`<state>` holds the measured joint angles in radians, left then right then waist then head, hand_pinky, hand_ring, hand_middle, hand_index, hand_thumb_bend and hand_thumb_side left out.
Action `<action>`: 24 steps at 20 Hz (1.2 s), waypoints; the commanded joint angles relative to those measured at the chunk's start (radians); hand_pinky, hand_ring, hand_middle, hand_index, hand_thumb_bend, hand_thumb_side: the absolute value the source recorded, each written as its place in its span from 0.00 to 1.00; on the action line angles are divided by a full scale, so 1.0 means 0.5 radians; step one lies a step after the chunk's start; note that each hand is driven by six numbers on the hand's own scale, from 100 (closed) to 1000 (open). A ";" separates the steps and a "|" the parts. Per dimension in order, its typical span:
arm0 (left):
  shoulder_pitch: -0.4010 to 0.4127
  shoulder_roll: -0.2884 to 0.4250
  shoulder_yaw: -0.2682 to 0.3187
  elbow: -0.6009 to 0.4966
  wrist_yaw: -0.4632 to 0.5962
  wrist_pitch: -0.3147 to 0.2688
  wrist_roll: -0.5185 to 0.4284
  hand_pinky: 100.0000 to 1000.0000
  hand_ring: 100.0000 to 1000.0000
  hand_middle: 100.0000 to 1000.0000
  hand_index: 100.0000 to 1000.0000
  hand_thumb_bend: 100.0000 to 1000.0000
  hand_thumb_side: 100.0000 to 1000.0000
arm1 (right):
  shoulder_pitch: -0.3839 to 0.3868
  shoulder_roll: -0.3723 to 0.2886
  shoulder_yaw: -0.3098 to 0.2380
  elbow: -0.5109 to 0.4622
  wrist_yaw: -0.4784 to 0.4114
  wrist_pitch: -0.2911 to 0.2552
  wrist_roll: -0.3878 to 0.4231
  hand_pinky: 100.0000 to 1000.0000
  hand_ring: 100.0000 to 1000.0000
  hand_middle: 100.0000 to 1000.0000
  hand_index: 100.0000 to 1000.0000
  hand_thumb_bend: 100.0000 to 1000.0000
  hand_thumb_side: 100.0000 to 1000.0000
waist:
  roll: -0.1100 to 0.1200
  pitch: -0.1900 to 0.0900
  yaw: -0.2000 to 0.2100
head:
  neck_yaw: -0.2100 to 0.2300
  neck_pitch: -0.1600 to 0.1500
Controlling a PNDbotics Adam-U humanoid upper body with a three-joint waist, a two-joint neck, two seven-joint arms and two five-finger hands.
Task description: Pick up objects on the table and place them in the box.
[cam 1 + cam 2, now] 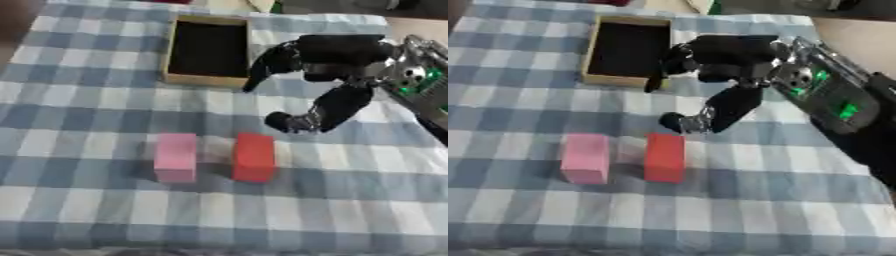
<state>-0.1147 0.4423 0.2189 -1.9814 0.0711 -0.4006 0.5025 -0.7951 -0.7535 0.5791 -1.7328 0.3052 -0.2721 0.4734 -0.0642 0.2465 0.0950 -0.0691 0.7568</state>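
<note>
Two blocks are lying side by side on the checked blue-and-white cloth covering the tabletop (79, 210): a pink block (176, 156) on the left and a red block (255, 156) on the right, near each other but not touching; both are sitting in the near half of the cloth, well apart from the box (207, 50). I am seeing the box at the far side, a shallow tan-walled tray with a dark inside, and nothing is showing in it. My right hand (715, 70) is coming in from the right side and hanging over the cloth between the box and the blocks; its fingers are spread and partly bent, holding nothing; one finger (659, 75) is pointing down beside the box's near right corner; the thumb (297, 121) is reaching down toward the cloth just beyond the red block, and I cannot tell whether it is touching anything. Neither block is being gripped. No left hand is appearing in either eye view.
</note>
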 commanded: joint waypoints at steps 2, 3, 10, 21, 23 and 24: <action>-0.011 0.060 0.001 -0.037 0.007 0.002 -0.012 0.60 0.49 0.51 0.77 0.01 0.92 | 0.006 -0.026 -0.036 -0.023 0.099 0.082 -0.082 0.82 0.84 0.69 0.83 0.33 0.87 | 0.011 -0.030 0.002 | -0.010 0.019; -0.011 0.059 0.000 -0.037 0.007 0.003 -0.013 0.60 0.49 0.51 0.77 0.01 0.93 | 0.014 -0.022 -0.041 -0.025 0.135 0.098 -0.105 0.82 0.84 0.70 0.84 0.33 0.88 | 0.012 -0.030 0.002 | -0.011 0.020; -0.012 0.054 -0.004 -0.037 0.014 0.005 -0.023 0.60 0.49 0.51 0.77 0.01 0.93 | 0.053 0.024 -0.039 0.036 0.414 0.069 -0.228 0.81 0.84 0.71 0.85 0.33 0.81 | 0.016 -0.034 0.013 | -0.019 0.020; -0.008 0.057 -0.010 -0.037 0.017 0.008 -0.040 0.60 0.49 0.51 0.77 0.00 0.93 | 0.081 -0.003 -0.017 0.025 0.468 -0.082 -0.260 0.82 0.85 0.71 0.83 0.37 0.79 | 0.012 -0.031 0.022 | -0.021 0.026; -0.005 0.057 -0.011 -0.037 0.015 0.008 -0.045 0.60 0.49 0.51 0.77 0.00 0.93 | 0.094 -0.021 -0.019 0.016 0.459 -0.117 -0.232 0.81 0.84 0.69 0.83 0.36 0.64 | 0.013 -0.030 0.021 | -0.020 0.026; -0.005 0.057 -0.011 -0.037 0.014 0.008 -0.047 0.60 0.49 0.51 0.77 0.00 0.93 | 0.100 -0.023 -0.021 0.015 0.445 -0.125 -0.213 0.81 0.84 0.68 0.82 0.38 0.61 | 0.013 -0.030 0.020 | -0.021 0.026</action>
<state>-0.1141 0.4423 0.2127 -1.9814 0.0765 -0.3959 0.4845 -0.7345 -0.7334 0.5795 -1.7069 0.5335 -0.3239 0.3599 -0.0632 0.2466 0.1053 -0.0784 0.7643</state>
